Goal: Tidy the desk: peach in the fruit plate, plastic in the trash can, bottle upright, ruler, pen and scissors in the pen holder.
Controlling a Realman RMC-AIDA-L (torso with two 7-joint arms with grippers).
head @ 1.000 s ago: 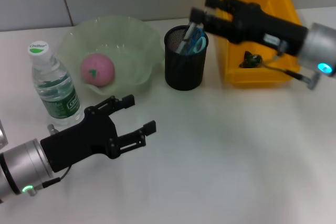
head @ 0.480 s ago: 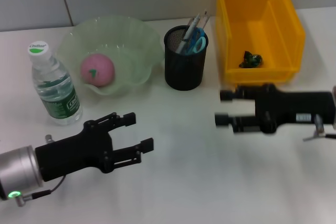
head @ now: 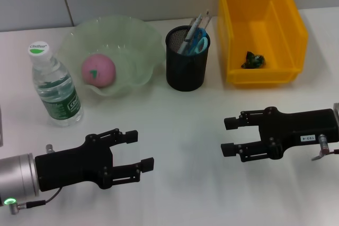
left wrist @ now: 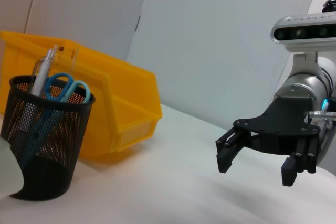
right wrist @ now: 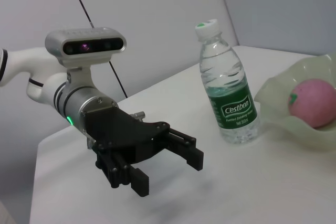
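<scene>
The pink peach [head: 98, 70] lies in the green fruit plate [head: 143, 41]. The bottle [head: 55, 86] stands upright to the plate's left. The black mesh pen holder [head: 185, 72] holds the blue-handled scissors [head: 199, 41] and a pen [head: 194, 25]; I cannot make out the ruler among them. A green piece of plastic [head: 253, 60] rests inside the yellow bin [head: 288, 30]. My left gripper [head: 140, 150] hovers open and empty over the front left of the table. My right gripper [head: 228, 136] is open and empty at the front right, facing the left one.
The wrist views show the same things: pen holder [left wrist: 42, 145], scissors [left wrist: 63, 85], yellow bin [left wrist: 126, 103] and right gripper [left wrist: 255, 169]; bottle [right wrist: 228, 98], peach [right wrist: 312, 103] and left gripper [right wrist: 168, 174]. A wall runs behind the table.
My right arm has come away from the pen holder and dropped to the front right of the table. The left gripper has drawn back slightly toward the front edge.
</scene>
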